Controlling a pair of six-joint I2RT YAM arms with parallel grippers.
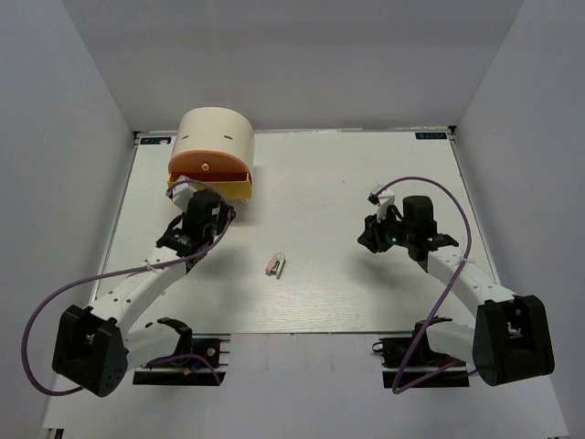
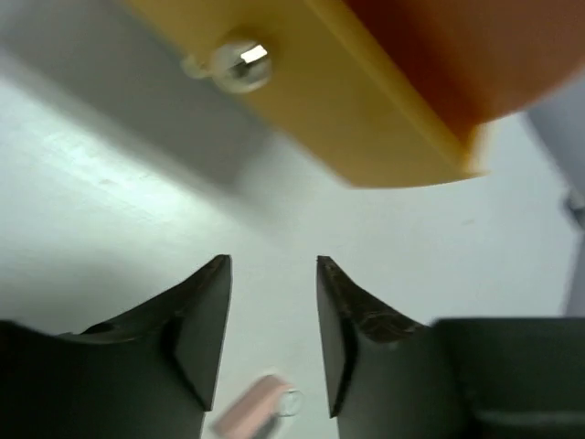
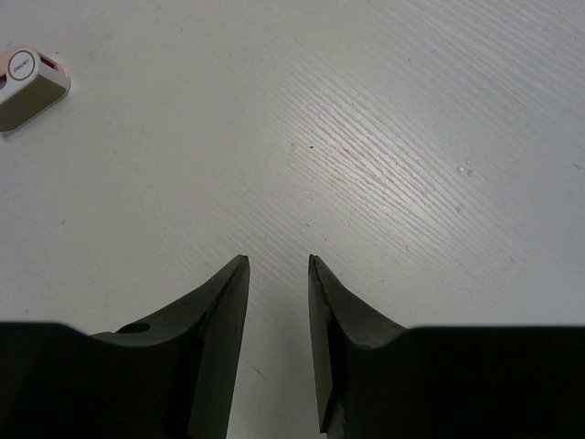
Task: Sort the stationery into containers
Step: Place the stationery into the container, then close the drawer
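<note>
Where white walls box the white table, left claw and right claw stand narrowly parted, empty.

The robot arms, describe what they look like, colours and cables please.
The left arm and right arm have white links and black joint housings; a purple cable loops along each. The left pincer and right pincer each have two dark tapered fingers.

Yellow drawer with pale knob, blurred, at top; orange tier above it, right. White surface below. Left tool: fingers apart. Pinkish clip on the surface, bottom edge.
</note>
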